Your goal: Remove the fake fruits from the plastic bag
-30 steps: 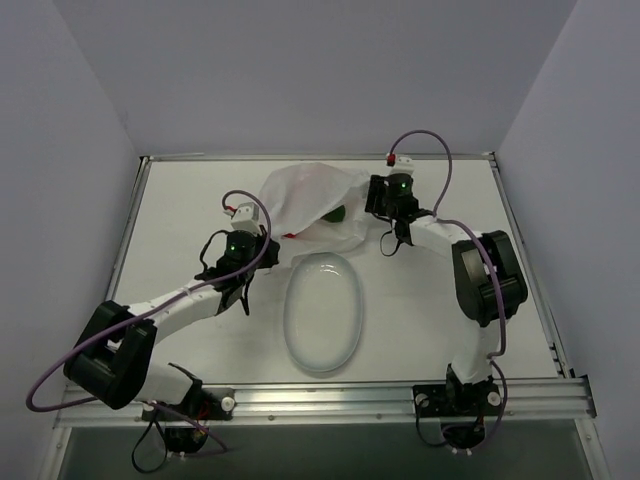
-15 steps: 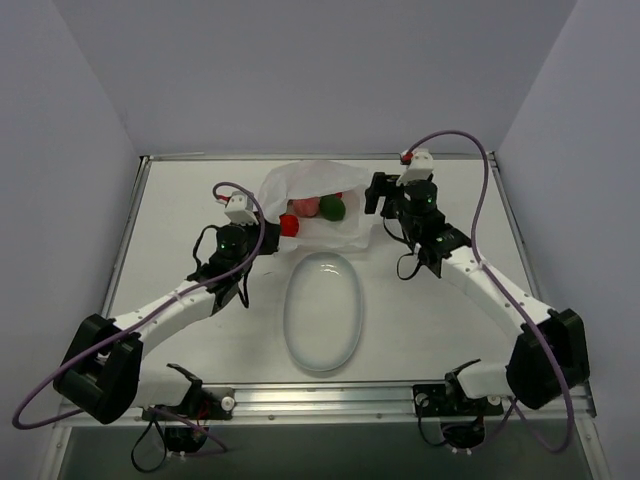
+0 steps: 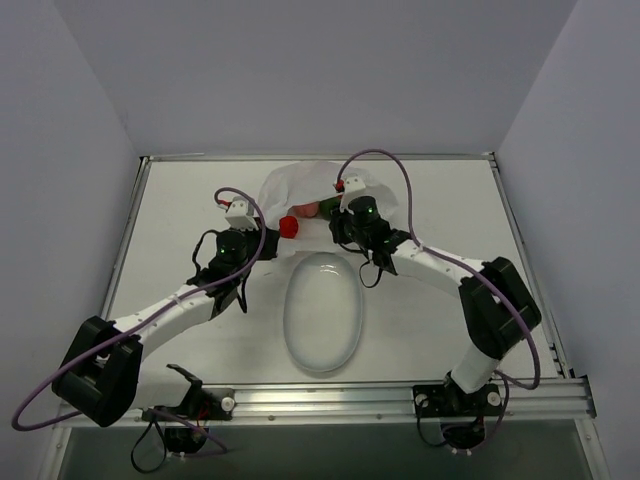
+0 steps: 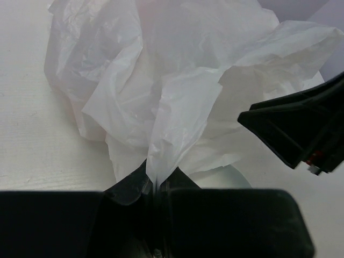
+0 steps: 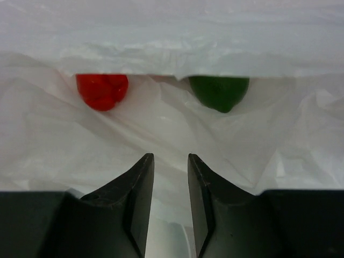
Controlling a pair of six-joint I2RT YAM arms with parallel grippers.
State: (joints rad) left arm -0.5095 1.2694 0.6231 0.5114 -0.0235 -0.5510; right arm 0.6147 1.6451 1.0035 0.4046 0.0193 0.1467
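Left gripper [image 4: 156, 184] pinching plastic bag [image 4: 177, 97] fold. Right gripper [image 5: 166, 177] slightly parted, empty, facing bag mouth. Upper flap half-hides red fruit [image 5: 102, 90] and green fruit [image 5: 219, 92]. Plate [image 3: 322, 345] just beside bag.

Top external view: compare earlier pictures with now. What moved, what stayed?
The right gripper swung left from the right edge of the plastic bag to its mouth, open, facing a red fruit and a green fruit. Left gripper stays shut on the bag; plate unmoved.
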